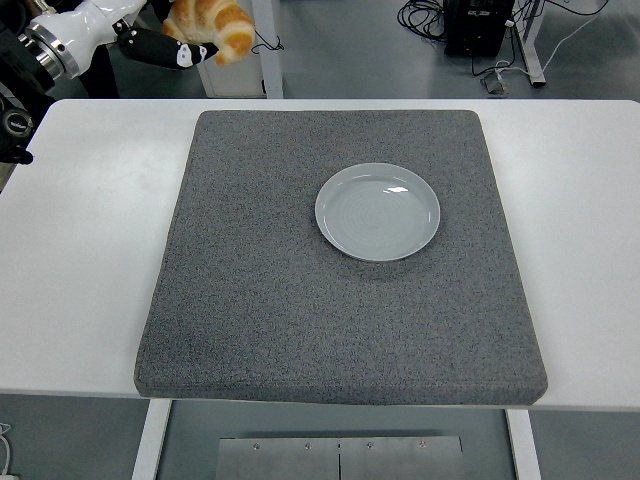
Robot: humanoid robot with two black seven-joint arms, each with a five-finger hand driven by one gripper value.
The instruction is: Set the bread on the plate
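Observation:
A golden croissant (212,25) is held high at the top left of the head view, partly cut off by the picture's upper edge. My left hand (178,45) is shut on it, black fingers curled under it, well above the table and left of the mat's far corner. The pale grey plate (378,211) lies empty on the dark grey mat (330,320), right of centre and far from the croissant. My right arm does not show.
The mat covers most of the white table (90,230). Beyond the far edge are a white post (266,50), cables and a black box (478,25) on the floor. A person's dark legs show at top left.

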